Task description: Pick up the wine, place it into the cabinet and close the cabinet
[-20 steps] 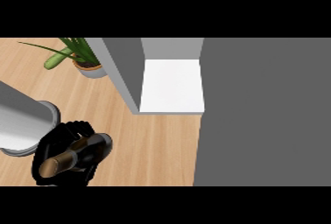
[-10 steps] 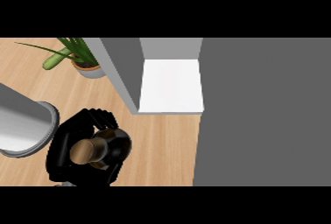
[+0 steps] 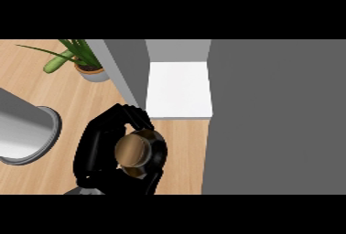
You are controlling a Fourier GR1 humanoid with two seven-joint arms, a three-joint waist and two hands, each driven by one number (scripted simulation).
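Observation:
The wine bottle (image 3: 133,151) shows from above as a brown cap inside a dark round shoulder. My left hand (image 3: 100,145) is shut on it: the palm lies on the bottle's left and the fingers (image 3: 132,115) curl round its far side. Hand and bottle hang over the wooden floor (image 3: 179,151), just in front of and slightly left of the cabinet's white shelf (image 3: 179,89). The cabinet stands open, with a grey side wall (image 3: 128,73) on its left. My right hand is out of sight.
A large grey panel (image 3: 273,119) fills the whole right side, beside the shelf. A tall grey cylinder with a flanged rim (image 3: 27,135) stands close on the hand's left. A potted green plant (image 3: 81,61) sits at the back left.
My left hand has carried the bottle to the right and a little farther away, nearer the shelf's front edge. The bottle now points straight up at the view.

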